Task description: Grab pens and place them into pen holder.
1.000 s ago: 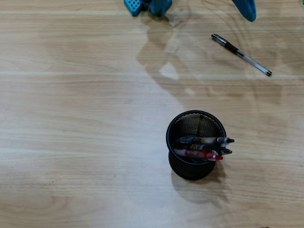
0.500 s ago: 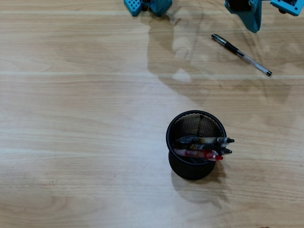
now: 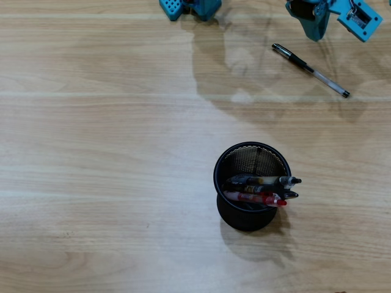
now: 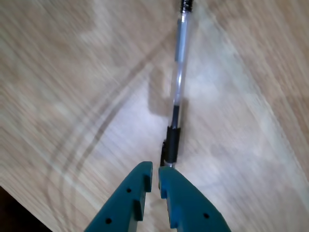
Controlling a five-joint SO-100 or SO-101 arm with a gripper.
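Pen point(image 4: 177, 92) lies flat on desk point(image 4: 72, 96), upper centre of wrist view. Pincer point(image 4: 156, 175) clenched, empty, tips just beside pen's near end.

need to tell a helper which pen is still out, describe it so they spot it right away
Start from the black mesh pen holder on the wooden table, then look to the top right in the overhead view, near the teal gripper. The loose pen lies flat and diagonal there, clear-barrelled with black ends, the only pen not in the holder.
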